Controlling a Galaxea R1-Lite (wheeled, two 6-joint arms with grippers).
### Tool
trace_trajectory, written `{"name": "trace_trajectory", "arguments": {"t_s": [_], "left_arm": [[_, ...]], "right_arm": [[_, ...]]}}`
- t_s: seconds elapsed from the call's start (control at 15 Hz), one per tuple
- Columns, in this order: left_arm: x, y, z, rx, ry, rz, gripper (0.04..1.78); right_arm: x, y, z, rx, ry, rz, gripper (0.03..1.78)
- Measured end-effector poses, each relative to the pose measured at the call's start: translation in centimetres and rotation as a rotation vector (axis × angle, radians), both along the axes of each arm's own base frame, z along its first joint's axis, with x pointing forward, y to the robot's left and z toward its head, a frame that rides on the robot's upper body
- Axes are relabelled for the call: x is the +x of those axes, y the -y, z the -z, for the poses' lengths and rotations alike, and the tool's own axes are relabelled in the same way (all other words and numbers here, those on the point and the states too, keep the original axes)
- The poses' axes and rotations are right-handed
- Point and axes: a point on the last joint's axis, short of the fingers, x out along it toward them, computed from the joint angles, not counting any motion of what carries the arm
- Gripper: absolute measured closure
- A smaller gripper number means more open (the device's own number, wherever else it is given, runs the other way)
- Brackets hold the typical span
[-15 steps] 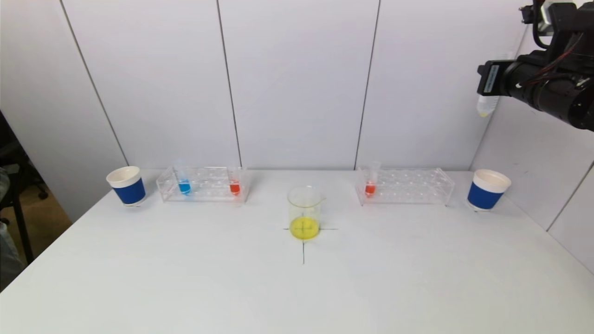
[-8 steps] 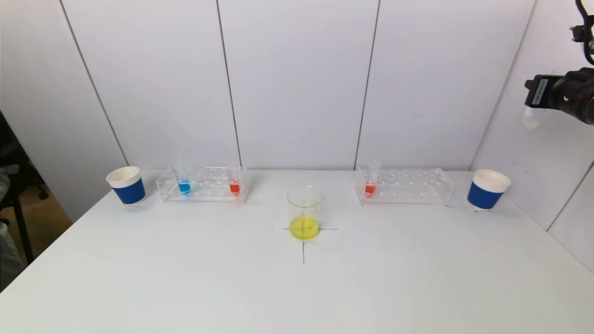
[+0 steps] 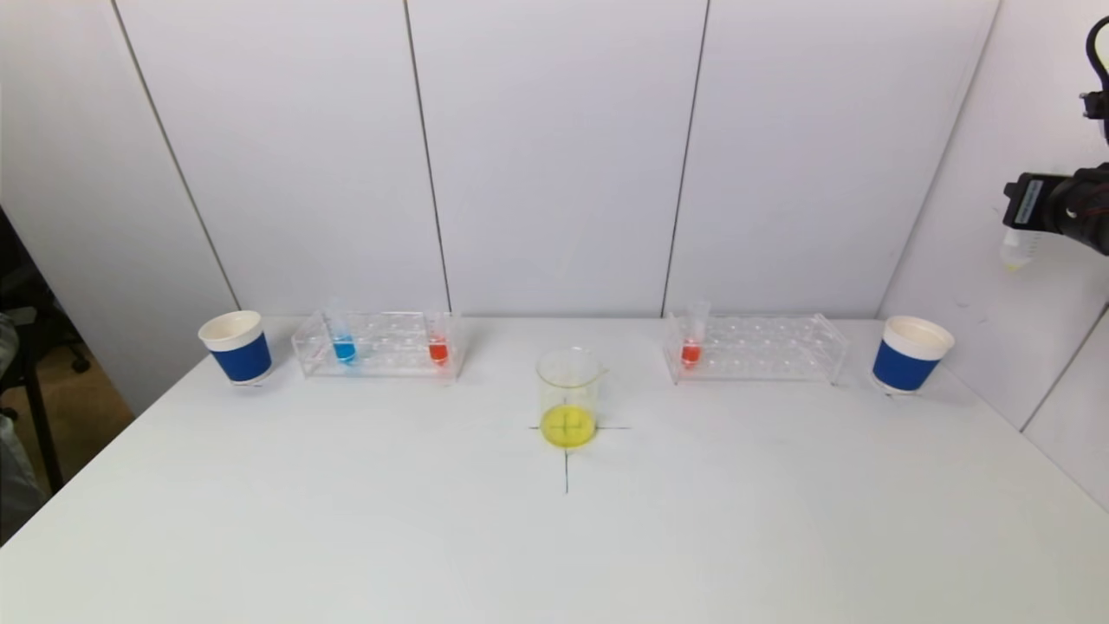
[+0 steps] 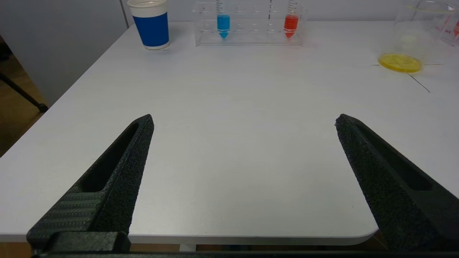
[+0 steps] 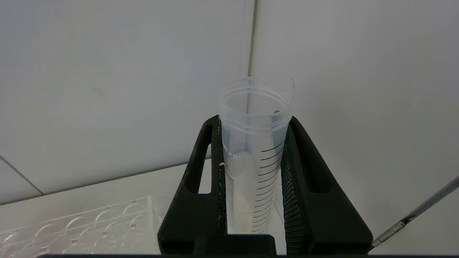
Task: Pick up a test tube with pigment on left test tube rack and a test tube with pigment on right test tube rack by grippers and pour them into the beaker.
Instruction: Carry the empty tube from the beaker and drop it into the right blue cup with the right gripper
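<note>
Head view: the beaker [image 3: 568,398] stands at the centre of the white table [image 3: 554,537] on a black cross mark, with yellow liquid in its bottom. The left test tube rack [image 3: 379,343] holds a blue-filled tube [image 3: 343,341] and a red-filled tube [image 3: 437,341]; the right test tube rack [image 3: 755,347] holds one red-filled tube [image 3: 692,340]. A blue paper cup [image 3: 236,347] stands outside the left rack, another [image 3: 911,354] outside the right rack. The right gripper [image 3: 1031,212] is raised high at the right edge, above that cup, with a nearly empty test tube [image 3: 1015,249] hanging from it. Left wrist view: the left gripper [image 4: 244,122] hovers over the table's near edge, jaws spread wide, holding nothing. Right wrist view: the right gripper's jaws are clamped on the clear graduated tube, its open mouth clear of them.
</note>
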Motion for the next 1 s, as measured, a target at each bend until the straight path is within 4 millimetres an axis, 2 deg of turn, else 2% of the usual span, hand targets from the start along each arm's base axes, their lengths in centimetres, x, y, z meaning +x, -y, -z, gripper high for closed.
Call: {"name": "trace_trajectory", "arguments": {"t_s": [0.13,1.0], "left_arm": [[0.0,0.0,0.0,0.000,0.000,0.000,0.05],[0.0,0.0,0.0,0.000,0.000,0.000,0.05]], "right_arm": [[0.6,0.5,0.9,-0.004,0.013,0.006,1.32],[5.3,1.9,9.7,0.000,0.017,-0.026,1.32]]}}
